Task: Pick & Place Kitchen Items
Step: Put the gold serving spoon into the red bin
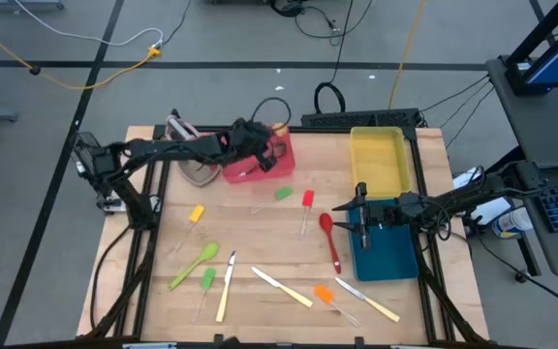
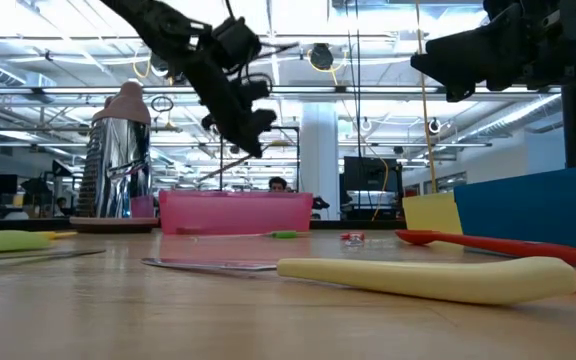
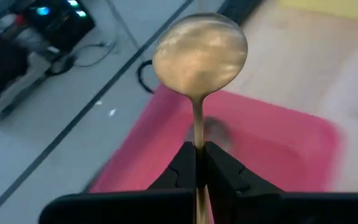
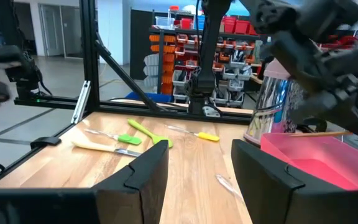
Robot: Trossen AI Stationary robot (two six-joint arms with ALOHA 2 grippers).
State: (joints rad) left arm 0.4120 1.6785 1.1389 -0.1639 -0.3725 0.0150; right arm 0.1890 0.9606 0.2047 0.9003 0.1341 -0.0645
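Observation:
My left gripper hangs above the red-pink tray at the table's far middle, shut on a metal spoon whose bowl points ahead of the fingers. My right gripper is open and empty over the left edge of the blue tray; it also shows in the right wrist view. On the table lie a red spoon, a red spatula, a green spatula, a green spoon, several cream-handled knives and an orange spatula. My left gripper pinches the metal spoon's handle between its two fingers, a short way behind the bowl. The handle lies across the fingers and the bowl sticks out past their tips. The spoon is lifted clear above the red-pink tray.
A yellow tray stands at the far right, beyond the blue tray. A pink-and-grey upright container stands just left of the red-pink tray, below my left arm. A yellow-headed spatula lies at the left. Black frame rails run along both table sides.

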